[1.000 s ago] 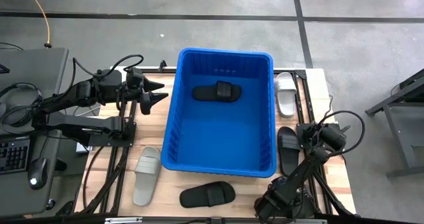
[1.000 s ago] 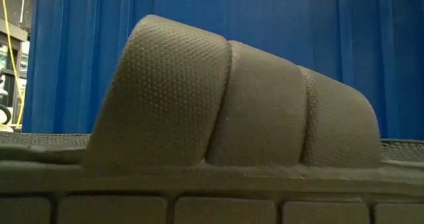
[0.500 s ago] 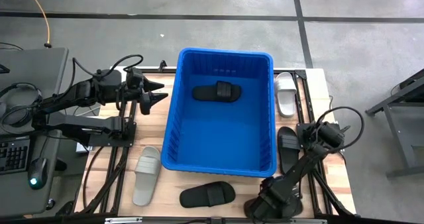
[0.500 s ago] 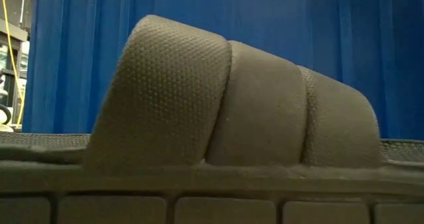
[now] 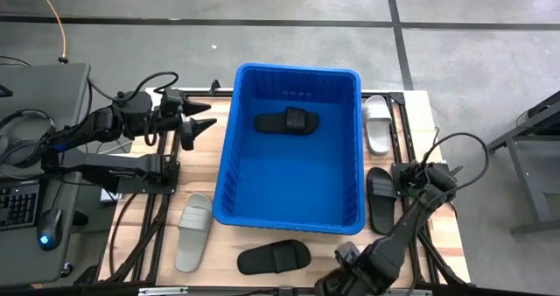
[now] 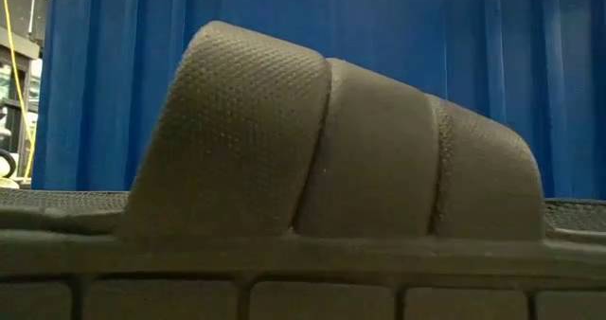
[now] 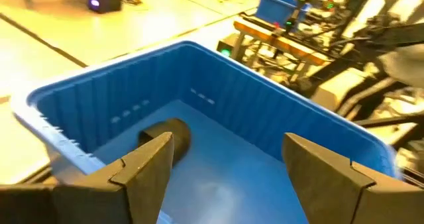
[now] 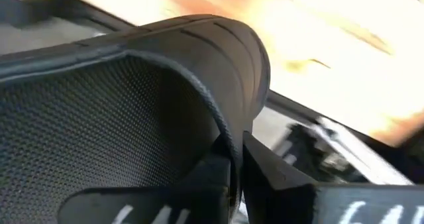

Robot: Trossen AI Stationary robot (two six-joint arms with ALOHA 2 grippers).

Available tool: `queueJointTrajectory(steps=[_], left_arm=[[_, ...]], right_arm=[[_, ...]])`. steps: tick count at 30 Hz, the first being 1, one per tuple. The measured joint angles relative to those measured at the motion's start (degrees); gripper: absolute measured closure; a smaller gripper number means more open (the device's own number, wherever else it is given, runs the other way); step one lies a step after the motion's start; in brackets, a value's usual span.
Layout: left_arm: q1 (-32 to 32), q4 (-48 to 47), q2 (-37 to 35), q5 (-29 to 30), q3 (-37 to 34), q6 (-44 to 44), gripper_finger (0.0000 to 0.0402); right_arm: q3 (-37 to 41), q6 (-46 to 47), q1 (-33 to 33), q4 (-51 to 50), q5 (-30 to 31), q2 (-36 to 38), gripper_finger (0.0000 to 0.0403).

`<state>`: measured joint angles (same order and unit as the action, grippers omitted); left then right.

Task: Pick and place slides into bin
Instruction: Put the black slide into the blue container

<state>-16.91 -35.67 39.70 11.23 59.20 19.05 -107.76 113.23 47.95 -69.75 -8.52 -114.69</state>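
Low view is blocked by a black slide (image 6: 331,150); right gripper (image 8: 235,177) clamps another slide's strap (image 8: 218,58).

Count, overhead view
Slides: 3 black, 2 light; one black (image 5: 286,122) inside the single blue bin (image 5: 229,147), four outside it.

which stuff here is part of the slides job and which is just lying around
Job:
- blue bin
- black slide in the bin
- black slide pinched by the right gripper
- two black slides, grey slide, white slide on the table
- left gripper, open

Just lying about:
- keyboard
- mouse
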Motion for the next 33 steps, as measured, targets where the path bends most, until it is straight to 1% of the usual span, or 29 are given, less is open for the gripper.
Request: queueJointTrajectory(steps=[2,4,7,12,18,21,24,27,29,33], left_arm=[[0.0,-0.1,-0.1,1.6,0.0,-1.0,0.013],[0.0,0.1,-0.1,1.9,0.0,-1.7,0.013],[0.0,0.5,-0.1,2.0,0.0,-1.8,0.013],[0.0,1.3,-0.1,2.0,0.0,-1.8,0.0131],[0.0,1.2,-0.2,1.0,0.0,-1.9,0.013],[0.0,1.1,-0.4,0.3,0.0,-2.1,0.013],[0.0,1.3,-1.2,0.4,0.0,-3.2,0.013],[0.0,1.3,-2.4,0.5,0.0,-3.2,0.013],[0.0,1.3,-3.1,1.7,0.0,-3.2,0.013],[0.0,1.2,-4.5,2.2,0.0,-3.2,0.013]], right_arm=[[-3.5,0.1,-0.6,-2.1,4.3,0.0,0.0403],[-6.5,-0.6,-1.6,-4.0,8.6,0.0,0.0403],[-11.1,-4.1,-3.7,-5.1,13.8,0.0,0.0403],[-18.4,-13.8,-8.0,-3.7,15.7,0.0,0.0403],[-27.1,-24.5,-13.5,-3.3,22.3,0.0,0.0403],[-26.0,-29.0,-16.9,-0.6,25.7,2.0,0.0403],[-26.7,-29.8,-21.6,-4.3,25.7,2.8,0.0403],[-27.2,-33.0,-26.4,-8.3,25.0,2.7,0.0403],[-27.2,-35.5,-29.6,-8.8,25.0,2.7,0.0403],[-27.2,-41.7,-36.3,-8.8,24.3,2.7,0.0403]])
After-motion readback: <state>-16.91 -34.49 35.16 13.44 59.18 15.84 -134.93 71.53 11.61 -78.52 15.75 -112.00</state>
